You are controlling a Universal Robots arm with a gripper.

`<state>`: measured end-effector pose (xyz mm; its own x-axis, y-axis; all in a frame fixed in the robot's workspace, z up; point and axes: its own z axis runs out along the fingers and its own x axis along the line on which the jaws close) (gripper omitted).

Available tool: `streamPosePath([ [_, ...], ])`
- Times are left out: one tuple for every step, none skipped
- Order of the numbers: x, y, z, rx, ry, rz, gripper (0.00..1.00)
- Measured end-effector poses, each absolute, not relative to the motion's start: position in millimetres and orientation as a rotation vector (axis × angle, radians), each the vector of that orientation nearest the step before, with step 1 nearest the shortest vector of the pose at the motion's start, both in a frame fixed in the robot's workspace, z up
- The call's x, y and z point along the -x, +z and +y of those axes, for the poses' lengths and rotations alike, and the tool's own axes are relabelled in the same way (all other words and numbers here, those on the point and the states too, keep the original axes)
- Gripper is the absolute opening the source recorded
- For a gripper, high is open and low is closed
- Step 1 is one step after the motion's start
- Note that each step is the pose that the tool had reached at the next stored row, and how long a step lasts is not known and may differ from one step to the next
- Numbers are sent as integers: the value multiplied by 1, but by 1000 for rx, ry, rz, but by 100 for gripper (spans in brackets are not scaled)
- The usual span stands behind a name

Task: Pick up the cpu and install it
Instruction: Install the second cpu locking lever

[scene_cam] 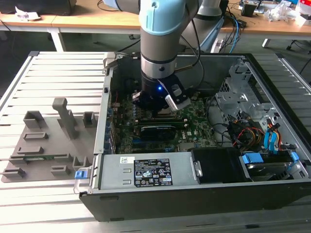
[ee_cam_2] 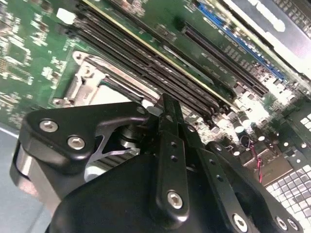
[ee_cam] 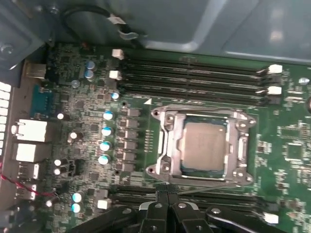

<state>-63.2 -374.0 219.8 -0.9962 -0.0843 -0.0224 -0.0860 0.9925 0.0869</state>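
In the exterior view, a grey plastic holder (scene_cam: 46,141) with slots and upright posts lay on the slatted metal table (scene_cam: 58,68) at the exterior view's left, beside the open black computer case (scene_cam: 194,194). The arm (scene_cam: 160,39) reached straight down into the case, its gripper (scene_cam: 158,109) low over the green motherboard (scene_cam: 194,131). In the first wrist view the cpu (ee_cam: 204,145), a small flat square with a dull silvery top, sat inside the metal-framed socket (ee_cam: 167,145), whose frame stood around it. The black fingers (ee_cam: 167,211) were pressed together with nothing between them, their tips just beside the socket's edge and apart from the cpu. Long dark memory slots (ee_cam: 194,73) ran along both sides of the socket. In the second wrist view the gripper (ee_cam_2: 165,109) showed matte black links with shiny screws, its tips closed together above the socket (ee_cam_2: 97,82).
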Motion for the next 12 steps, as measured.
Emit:
streamPosePath([
  [65,219,-374,133,141,3117,11],
  [66,218,-374,133,146,3116,11],
  [67,218,-374,133,148,3116,11],
  [69,216,-374,133,153,3116,11],
  [71,215,-374,133,156,3116,11],
  [73,213,-374,133,160,3115,11],
  [74,211,-374,133,165,3115,11],
  [74,210,-373,134,169,3115,11],
  [74,209,-372,137,172,3114,11],
  [74,206,-369,142,180,3113,11],
  [74,205,-369,144,181,3114,11],
  [74,204,-369,145,181,3114,11],
])
